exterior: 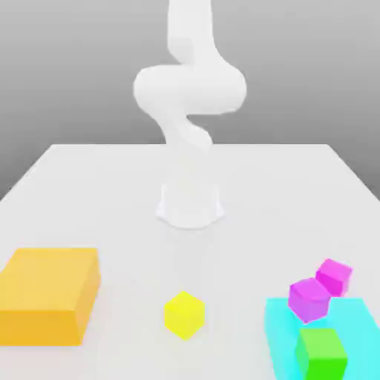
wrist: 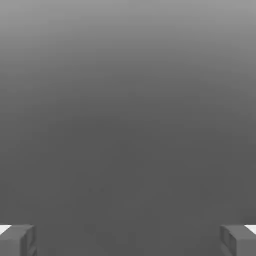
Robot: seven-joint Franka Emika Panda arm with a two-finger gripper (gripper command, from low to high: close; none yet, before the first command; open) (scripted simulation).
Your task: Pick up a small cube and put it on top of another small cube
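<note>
Small magenta cube (exterior: 309, 298) sits toward the exterior view's right, near the front of the white table (exterior: 89, 185). It appears to rest at the back edge of a flat cyan block (exterior: 280, 334), though whether it stands on the block or just behind it cannot be told. Second magenta cube (exterior: 334, 275), alike in size, is just behind and to the right of the first, seemingly touching it; neither is stacked on the other.

Green cube (exterior: 320, 353) stands on the cyan block, in front of the magenta pair. Yellow cube (exterior: 183, 314) lies alone near the table's front centre, well apart from the others. Large orange block (exterior: 48, 294) occupies the exterior view's left, far bigger than any cube.

White arm (exterior: 189, 89) rises from its base (exterior: 190, 204) at mid-table and curls upward, well clear of all objects.

Gripper (wrist: 128, 240): in the hand view two grey fingertips (wrist: 17, 240) show at opposite edges, spread wide with nothing between them, against a plain grey background.
</note>
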